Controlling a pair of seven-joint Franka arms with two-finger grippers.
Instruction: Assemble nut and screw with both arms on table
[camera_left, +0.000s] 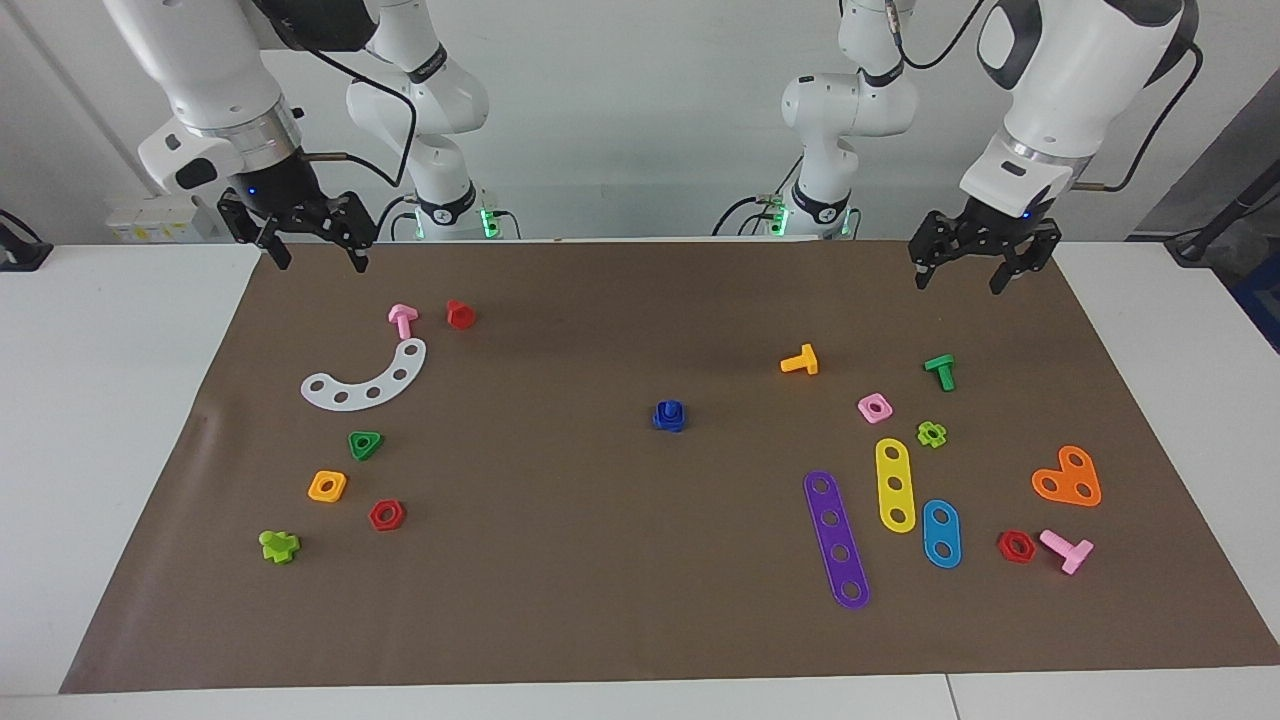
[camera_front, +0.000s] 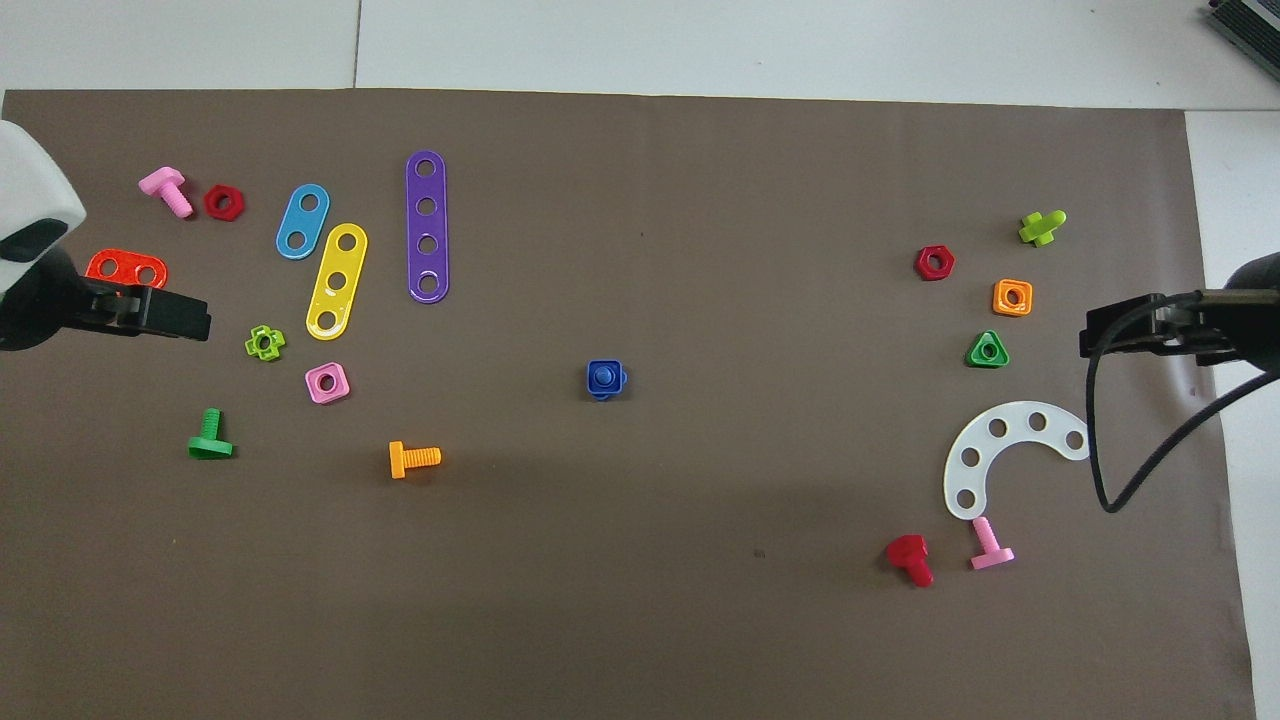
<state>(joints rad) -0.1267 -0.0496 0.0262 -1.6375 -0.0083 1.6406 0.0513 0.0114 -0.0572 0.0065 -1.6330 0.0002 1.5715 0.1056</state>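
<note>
Table (camera_left: 120, 420) with brown mat (camera_left: 600, 600) is carrying scattered toy parts. Left gripper (camera_left: 968, 268) is hanging with fingers spread, empty, over the mat's edge at the left arm's end. Right gripper (camera_left: 314, 245) is hanging spread and empty over the mat corner at the right arm's end. Nut (camera_left: 669, 421) and screw (camera_left: 669, 409) are sitting mid-mat, joined (screw seated in nut), well apart from both grippers: in the facing view, at 8 o'clock from the left gripper, 4 o'clock from the right.
</note>
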